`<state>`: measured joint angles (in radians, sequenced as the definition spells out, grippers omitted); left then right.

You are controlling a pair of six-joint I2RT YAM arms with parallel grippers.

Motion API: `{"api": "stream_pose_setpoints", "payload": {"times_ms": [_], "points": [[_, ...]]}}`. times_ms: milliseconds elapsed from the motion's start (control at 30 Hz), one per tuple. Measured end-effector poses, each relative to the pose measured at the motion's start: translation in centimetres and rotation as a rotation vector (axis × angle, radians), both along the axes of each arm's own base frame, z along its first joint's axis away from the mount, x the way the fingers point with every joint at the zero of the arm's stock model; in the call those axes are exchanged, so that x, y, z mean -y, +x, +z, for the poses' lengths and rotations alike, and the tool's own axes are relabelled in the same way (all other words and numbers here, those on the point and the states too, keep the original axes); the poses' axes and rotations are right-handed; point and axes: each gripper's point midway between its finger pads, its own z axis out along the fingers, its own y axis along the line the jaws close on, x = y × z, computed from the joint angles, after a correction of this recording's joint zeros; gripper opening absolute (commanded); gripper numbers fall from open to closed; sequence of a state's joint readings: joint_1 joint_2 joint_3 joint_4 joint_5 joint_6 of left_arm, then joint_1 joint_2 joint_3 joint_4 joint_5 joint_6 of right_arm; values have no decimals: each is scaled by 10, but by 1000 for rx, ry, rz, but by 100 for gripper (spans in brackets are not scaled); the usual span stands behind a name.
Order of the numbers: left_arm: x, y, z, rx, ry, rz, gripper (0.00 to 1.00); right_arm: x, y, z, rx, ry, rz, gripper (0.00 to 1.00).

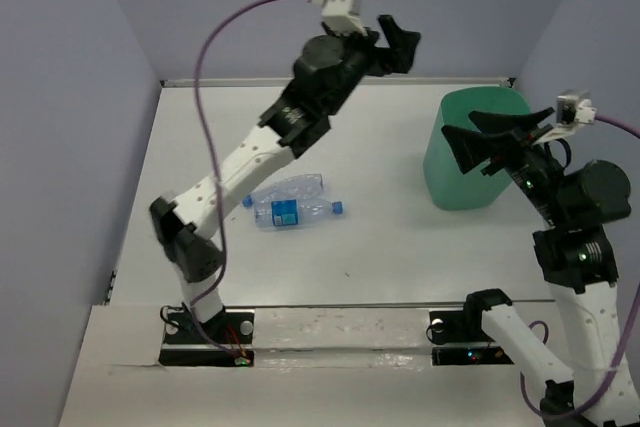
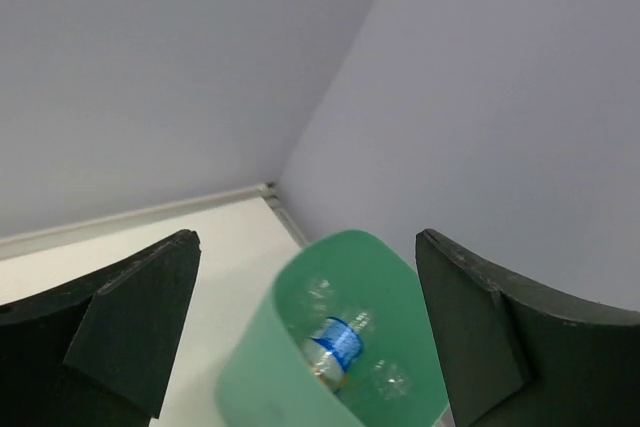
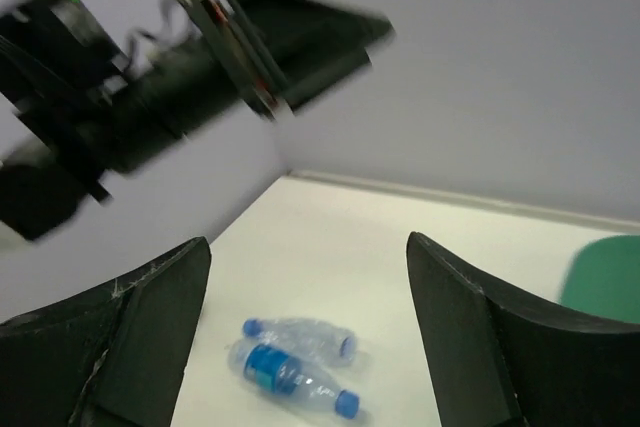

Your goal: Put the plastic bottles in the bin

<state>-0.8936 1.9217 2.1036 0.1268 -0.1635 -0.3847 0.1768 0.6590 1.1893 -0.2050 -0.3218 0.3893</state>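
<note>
- Two bottles (image 1: 290, 205) lie on the worktop (image 1: 380, 247), centre-left of the top view, long axes left-right.
- Bin (image 1: 450, 192) stands at right.
- Left claw (image 1: 403, 47) is spread and empty at upper centre; right claw (image 1: 458, 125) is spread and empty at the bin.
- The bottles lie lower left of both claws; the left arm is judged nearer.

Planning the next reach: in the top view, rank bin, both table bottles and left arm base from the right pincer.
1. The bin, right side, at the right pincer.
2. The labelled bottle and bottle behind it, mid-table: too close to call.
3. The left arm base, near-left edge.

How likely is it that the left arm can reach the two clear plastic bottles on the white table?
Likely yes: the bottles lie uncovered beside its forearm, though its open left gripper is raised beyond them.
</note>
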Motion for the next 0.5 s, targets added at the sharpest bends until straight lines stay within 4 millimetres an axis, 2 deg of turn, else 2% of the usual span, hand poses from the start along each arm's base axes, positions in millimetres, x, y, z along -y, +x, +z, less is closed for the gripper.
{"api": "stream_pose_setpoints", "payload": {"times_ms": [67,100,133,167,200,233,267,300,333,400,500], "points": [[-71,-7,32,22,-21,75,99,-23,16,-20,-51,-13,122,82],[-109,-13,41,28,-24,122,99,-37,27,-36,-92,-11,197,82],[-147,-23,44,24,-20,172,99,-50,36,-53,-136,-13,251,83],[-171,-32,46,30,-23,207,99,-68,48,-79,-214,-15,306,84],[-197,-50,44,32,-19,237,99,-80,54,-95,-257,-30,330,85],[-211,-64,38,31,-12,250,99,-100,61,-119,-327,-59,368,86],[-221,-76,23,14,12,257,99,-127,61,-146,-395,-109,425,86],[-230,-85,16,7,22,264,99,-146,61,-168,-444,-160,456,86],[-238,-92,3,-11,46,274,99,-170,54,-193,-494,-225,513,87],[-261,-103,-31,-56,98,333,99,-198,49,-223,-542,-322,574,88],[-286,-104,-90,-146,212,429,99,-232,55,-260,-570,-468,625,92]]}}
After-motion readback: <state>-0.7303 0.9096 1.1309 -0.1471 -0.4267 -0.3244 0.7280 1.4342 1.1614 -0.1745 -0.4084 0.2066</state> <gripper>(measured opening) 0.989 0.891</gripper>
